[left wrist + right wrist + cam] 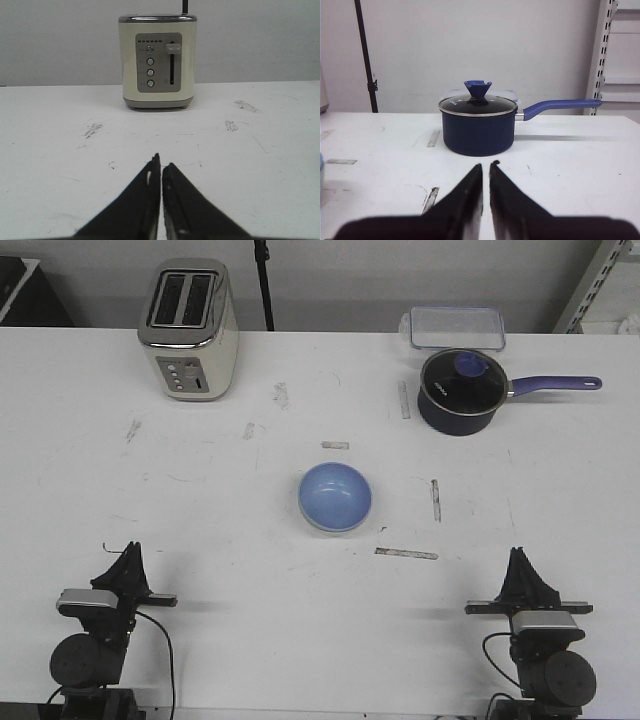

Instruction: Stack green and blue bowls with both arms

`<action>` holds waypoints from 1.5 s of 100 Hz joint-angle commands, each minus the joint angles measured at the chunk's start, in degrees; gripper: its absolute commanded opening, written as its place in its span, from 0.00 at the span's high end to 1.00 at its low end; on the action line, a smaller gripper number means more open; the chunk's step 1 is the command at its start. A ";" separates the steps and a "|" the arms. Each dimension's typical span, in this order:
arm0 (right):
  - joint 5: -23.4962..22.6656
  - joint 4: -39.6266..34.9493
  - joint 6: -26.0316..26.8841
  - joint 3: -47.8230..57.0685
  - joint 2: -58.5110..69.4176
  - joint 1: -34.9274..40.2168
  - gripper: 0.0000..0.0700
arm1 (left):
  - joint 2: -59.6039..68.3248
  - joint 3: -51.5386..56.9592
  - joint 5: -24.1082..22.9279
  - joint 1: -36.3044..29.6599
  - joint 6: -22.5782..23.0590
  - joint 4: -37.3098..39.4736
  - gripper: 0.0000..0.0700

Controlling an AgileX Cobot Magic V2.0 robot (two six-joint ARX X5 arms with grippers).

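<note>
You see the blue bowl [335, 496] nested in the green bowl [318, 524] mid-bench [200, 520], ahead between both claws; left claw [161, 166] and right claw [486, 168] pinched narrow, empty.

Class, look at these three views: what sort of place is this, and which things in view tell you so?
Probably a robot test bench staged as a kitchen: a toaster and a lidded navy pot stand on a scuffed white table marked with tape, metal shelving behind.
</note>
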 commanded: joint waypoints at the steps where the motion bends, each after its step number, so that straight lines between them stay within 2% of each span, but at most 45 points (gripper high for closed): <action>1: -0.13 3.43 0.92 -2.03 -0.11 -0.04 0.98 | -0.11 -1.27 0.07 0.02 0.70 0.90 1.00; 4: -0.15 5.11 1.29 -3.21 -0.11 -0.04 0.98 | -0.11 -1.27 0.07 0.02 0.68 0.90 1.00; 9: -0.15 3.61 2.34 -3.21 -0.11 0.00 0.98 | -0.11 -1.27 0.07 0.02 0.70 0.90 1.00; 150: 0.22 2.62 2.25 -3.21 -0.11 0.00 0.98 | -0.11 -1.27 0.07 0.02 0.70 0.90 1.00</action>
